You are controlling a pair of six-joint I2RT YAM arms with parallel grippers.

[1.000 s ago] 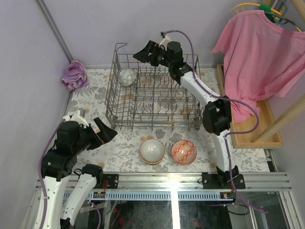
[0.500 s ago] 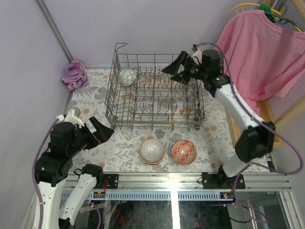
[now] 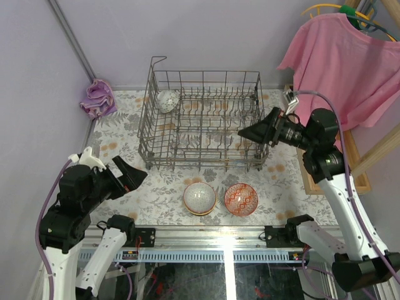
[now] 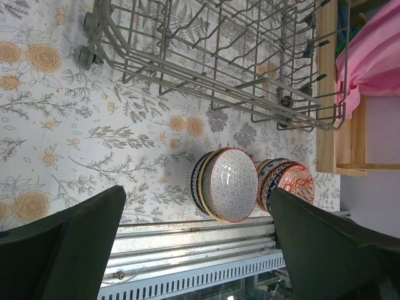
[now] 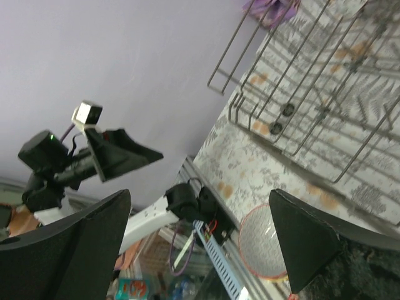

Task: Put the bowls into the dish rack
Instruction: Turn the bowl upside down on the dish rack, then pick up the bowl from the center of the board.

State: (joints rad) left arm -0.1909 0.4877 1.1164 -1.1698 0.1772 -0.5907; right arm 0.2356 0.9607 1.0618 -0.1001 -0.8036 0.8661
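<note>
The dish rack [image 3: 201,164] stands mid-table with one pale bowl [image 3: 167,100] leaning in its far-left corner. Two stacks of bowls sit in front of it: a grey-white topped stack [image 3: 199,198] and a red-patterned stack [image 3: 241,199]. My left gripper [image 3: 133,174] hovers open left of the stacks. In the left wrist view it [image 4: 197,192] faces the grey-patterned stack [image 4: 230,185] and the red stack [image 4: 294,184], under the rack [image 4: 187,69]. My right gripper [image 3: 254,131] hangs open at the rack's right side, holding nothing. In its own view it [image 5: 200,195] points past a bowl [image 5: 265,240].
A crumpled purple cloth [image 3: 97,98] lies at the table's far left. A pink shirt [image 3: 340,69] hangs at the right above a wooden tray [image 3: 331,181]. A metal rail [image 3: 225,237] runs along the near edge, just in front of the bowl stacks.
My right arm swung from the rack's far rim over to its right side and lower. The left arm drifted slightly down and left. Both grippers stayed open.
</note>
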